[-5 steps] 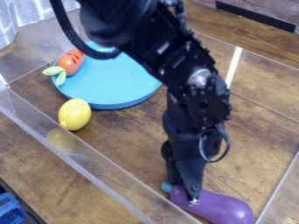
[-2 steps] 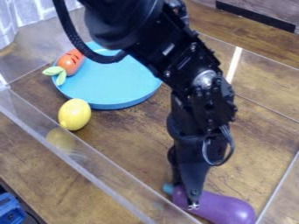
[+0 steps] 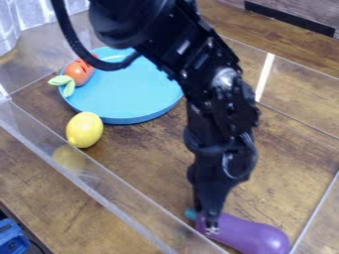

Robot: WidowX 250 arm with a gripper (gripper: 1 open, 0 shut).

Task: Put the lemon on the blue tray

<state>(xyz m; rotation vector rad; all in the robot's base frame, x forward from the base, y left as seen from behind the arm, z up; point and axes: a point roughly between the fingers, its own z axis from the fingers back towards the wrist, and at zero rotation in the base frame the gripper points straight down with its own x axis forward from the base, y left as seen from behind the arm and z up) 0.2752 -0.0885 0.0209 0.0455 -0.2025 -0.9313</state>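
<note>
The wrist has rolled slightly; the gripper (image 3: 201, 219) remains low at the left end of the eggplant (image 3: 253, 238). Count: one lemon (image 3: 83, 129), one blue tray (image 3: 127, 96), one carrot (image 3: 75, 71), one eggplant. The gripper's fingers are apart, on either side of the eggplant's tip; a grasp cannot be confirmed. The lemon rests on the desk (image 3: 286, 129), just beside the tray's rim.

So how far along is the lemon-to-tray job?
Nothing done: the yellow oval toy lemon sits on the wooden table beside the round sky-blue plastic tray, not on it. In hand: the gripper is open, down at one end of the purple eggplant. Left: grasp lemon, carry, place.
</note>
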